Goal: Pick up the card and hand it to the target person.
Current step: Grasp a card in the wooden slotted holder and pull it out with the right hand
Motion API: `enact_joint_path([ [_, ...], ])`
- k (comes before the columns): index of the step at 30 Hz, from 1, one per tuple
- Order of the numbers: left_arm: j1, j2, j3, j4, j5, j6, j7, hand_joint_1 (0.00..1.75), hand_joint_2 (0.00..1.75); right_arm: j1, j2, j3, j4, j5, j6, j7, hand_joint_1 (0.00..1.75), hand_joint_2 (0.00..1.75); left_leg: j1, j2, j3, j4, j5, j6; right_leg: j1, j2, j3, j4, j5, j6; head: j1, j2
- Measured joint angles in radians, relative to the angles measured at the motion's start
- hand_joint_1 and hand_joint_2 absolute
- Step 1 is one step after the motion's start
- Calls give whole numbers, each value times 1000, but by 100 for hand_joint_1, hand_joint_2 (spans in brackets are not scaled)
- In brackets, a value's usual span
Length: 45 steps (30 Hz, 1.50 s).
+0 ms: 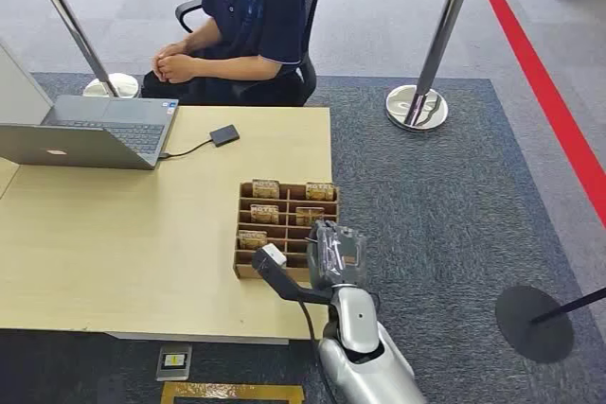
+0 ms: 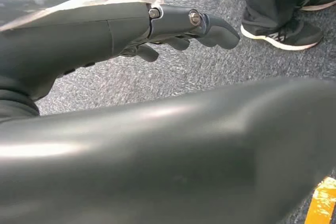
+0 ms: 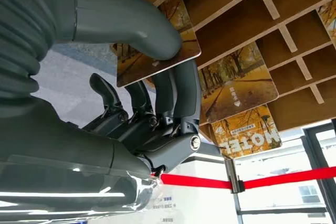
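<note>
- Lowest in the head view, the silver right arm rises from the bottom edge, right of centre, and ends in the right hand (image 1: 336, 254) at the near right corner of the wooden tray.
- The right wrist view shows that hand pinching a card (image 3: 158, 59) with an autumn-tree print between its thick grey thumb and its dark fingers (image 3: 186, 90); the card is just beside the tray's dividers.
- The left hand (image 2: 174, 27) hangs over grey carpet in the left wrist view, fingers stretched out loosely, nothing in them.
- The tray (image 1: 286, 217) sits at the right end of a pale wooden table (image 1: 129, 243), centre of the frame, with more cards standing in its compartments.
- A small floor socket plate (image 1: 173, 361) lies on the carpet below the table's near edge.
- Farther up, at the upper left, an open grey laptop (image 1: 93, 130) is cabled to a small dark flat box (image 1: 224, 134).
- Behind the table, top centre, a person (image 1: 242, 16) in a dark polo sits in an office chair, hands clasped.
- Chrome barrier posts (image 1: 418, 101) stand on the grey carpet, and a red floor stripe (image 1: 543, 82) runs down the upper right.
</note>
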Motion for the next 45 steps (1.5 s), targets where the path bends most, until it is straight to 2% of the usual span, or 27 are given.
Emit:
enact_joint_path([
  [8, 0, 0, 3, 0, 0, 4, 4, 0, 0, 0, 0, 1, 0, 3, 1, 2, 160, 175, 0, 0, 1, 0, 0, 0, 0, 0, 1, 0, 0, 0, 0, 0],
  [13, 0, 0, 8, 0, 4, 13, 7, 0, 0, -1, 0, 2, -5, -15, -2, -22, 158, 175, 0, 0, 1, 0, 0, 0, 0, 0, 1, 0, 0, 0, 0, 0],
  [17, 0, 0, 11, 0, 6, 14, 7, 0, 0, -3, 0, 1, -17, -66, 18, -62, 156, 175, 0, 0, 1, 0, 0, 0, 0, 0, 1, 0, 0, 0, 0, 0],
  [25, -1, -1, 24, 0, -2, 12, 7, 0, 0, -46, 4, 1, -48, -232, 123, -187, 155, 175, 0, 0, 1, 0, 0, 0, 0, 0, 1, 0, 0, 0, 0, 0],
  [33, -2, -1, 26, 0, -14, 8, 8, 0, 0, -90, 11, 2, -72, -313, 181, -233, 155, 175, 0, 0, 1, 0, 0, 0, 0, 0, 1, 0, 0, 0, 0, 0],
  [45, -3, -1, 27, 0, -28, 10, 26, 0, 0, -170, 5, 29, -76, -412, 219, -275, 158, 175, 0, 0, 1, 0, 0, 0, 0, 0, 1, 0, 0, 0, 0, 0],
])
